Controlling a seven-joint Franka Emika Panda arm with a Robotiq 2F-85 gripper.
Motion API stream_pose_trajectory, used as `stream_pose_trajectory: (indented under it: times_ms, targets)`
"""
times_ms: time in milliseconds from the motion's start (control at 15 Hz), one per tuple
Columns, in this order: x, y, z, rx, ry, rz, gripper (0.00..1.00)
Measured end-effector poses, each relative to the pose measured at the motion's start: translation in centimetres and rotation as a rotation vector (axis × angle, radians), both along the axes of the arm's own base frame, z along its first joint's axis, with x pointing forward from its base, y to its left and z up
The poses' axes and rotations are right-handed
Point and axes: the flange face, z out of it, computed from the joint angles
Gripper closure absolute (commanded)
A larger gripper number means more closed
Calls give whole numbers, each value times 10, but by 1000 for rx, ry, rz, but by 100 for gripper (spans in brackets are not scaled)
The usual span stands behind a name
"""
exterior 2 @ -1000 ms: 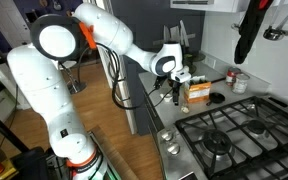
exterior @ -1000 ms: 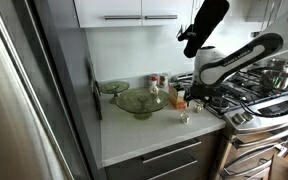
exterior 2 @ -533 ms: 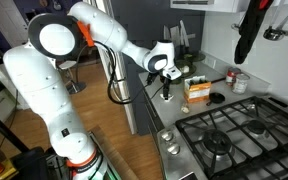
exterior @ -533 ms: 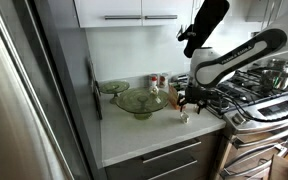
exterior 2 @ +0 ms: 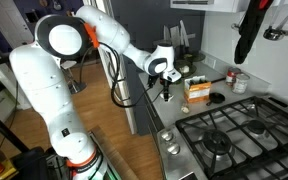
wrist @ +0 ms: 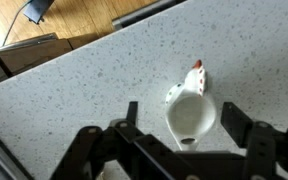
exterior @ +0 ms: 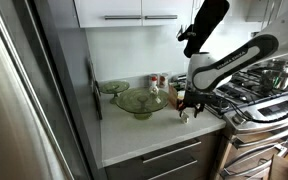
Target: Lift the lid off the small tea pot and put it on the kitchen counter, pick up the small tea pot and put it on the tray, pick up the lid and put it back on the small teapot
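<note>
Small tea pot (wrist: 190, 118) (straddled by pincer (wrist: 181, 112)) points spout up-frame

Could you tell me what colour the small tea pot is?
The small tea pot is white, clearest in wrist view.

The gripper (exterior: 187, 104) hangs right over the small tea pot (exterior: 184, 116). In the wrist view the pot sits between the two fingers (wrist: 130, 124), with a gap on each side. On the near side the kitchen counter (exterior: 149, 140) lies bare, a broad open strip up to its edge. To the left the tray (exterior: 140, 101) takes up room. On the far side a carton (exterior: 173, 96) stands close by, and to the right the stove (exterior: 259, 95) begins.
</note>
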Motion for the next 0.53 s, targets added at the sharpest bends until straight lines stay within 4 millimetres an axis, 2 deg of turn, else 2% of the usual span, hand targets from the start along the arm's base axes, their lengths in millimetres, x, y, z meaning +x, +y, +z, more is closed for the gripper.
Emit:
stream_pose_trajectory:
  times_ms: [133,267,333,533]
  targets:
    - [2,0,-5,-3,-5,22,9]
    - [4,1,-7,-5,-12,42,22]
    - [5,1,-8,-7,-17,50,36]
    - [8,2,-10,-10,-28,67,60]
